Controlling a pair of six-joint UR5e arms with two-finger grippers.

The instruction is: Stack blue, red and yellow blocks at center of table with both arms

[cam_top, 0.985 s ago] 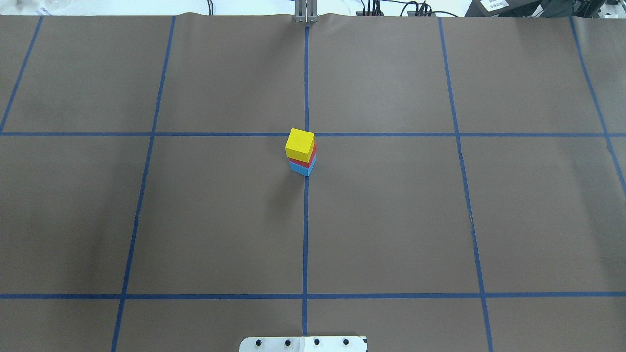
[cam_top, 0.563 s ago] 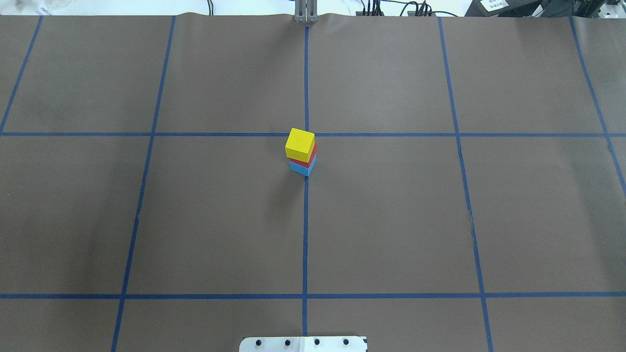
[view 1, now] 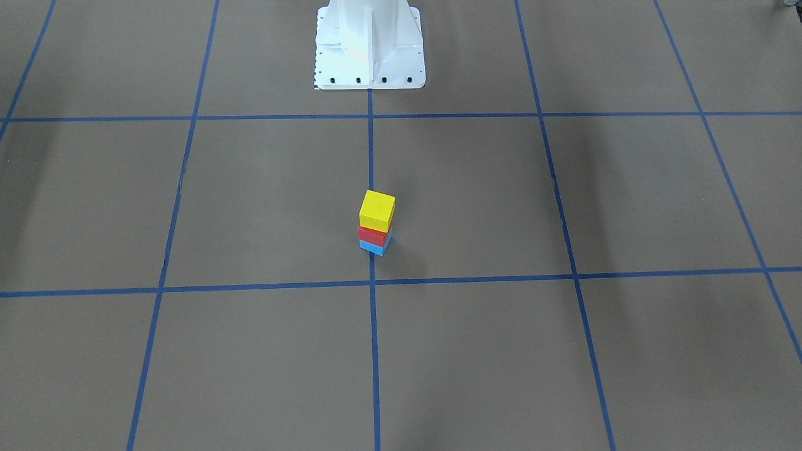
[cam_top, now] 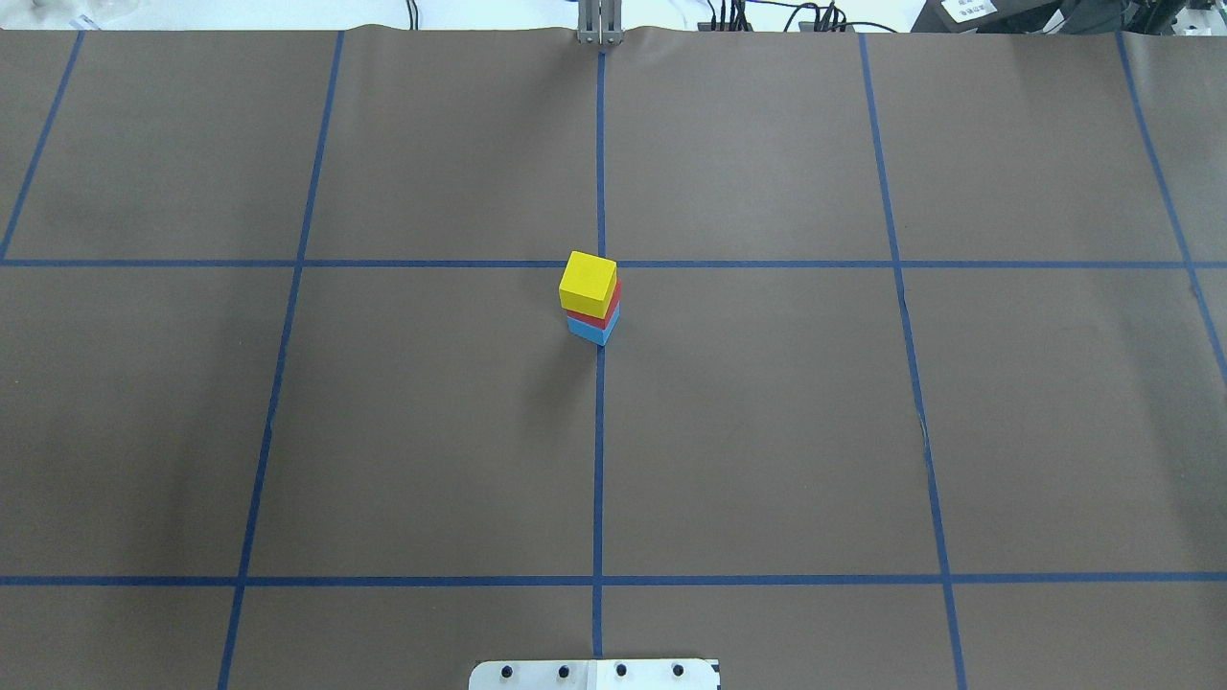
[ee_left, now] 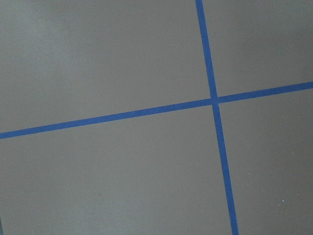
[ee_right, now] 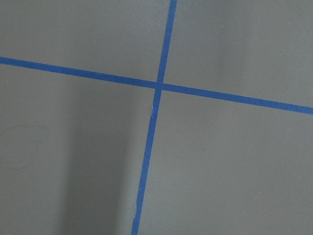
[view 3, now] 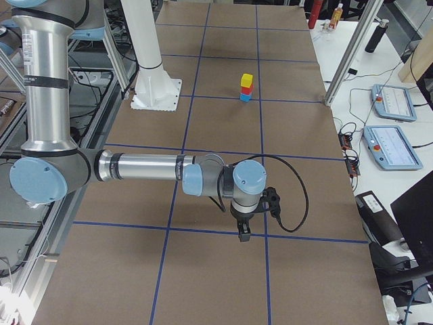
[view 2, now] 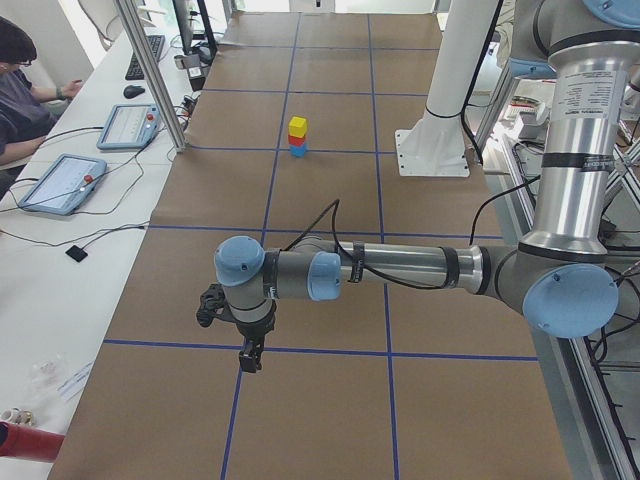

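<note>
Stack: the yellow block (cam_top: 589, 284) sits on the red block (cam_top: 616, 293), which sits on the blue block (cam_top: 592, 332). It stands upright near the middle of the counter (cam_top: 767, 431), and the centre tape line (cam_top: 598, 460) meets its base at 5 o'clock in the overhead view.
Handling: you can expect 3 light, stiff, smooth cubes. Nothing looks fragile, but I judge that a nudge would tip the column.
Hold: take 2 opposite flat side faces. The blocks sit turned against the grid, so you would need to match that angle.
Left fingers (view 2: 247, 358): well apart from the stack. You cannot tell whether they are released or clenched.
Right fingers (view 3: 243, 232): also well apart from the stack, and again you cannot tell.
Side views: only these show you the arms.
Wrist views: bare counter and tape crossings, with no blocks.
Front view: the white base (view 1: 368, 47) stands at 12 o'clock from the stack.
</note>
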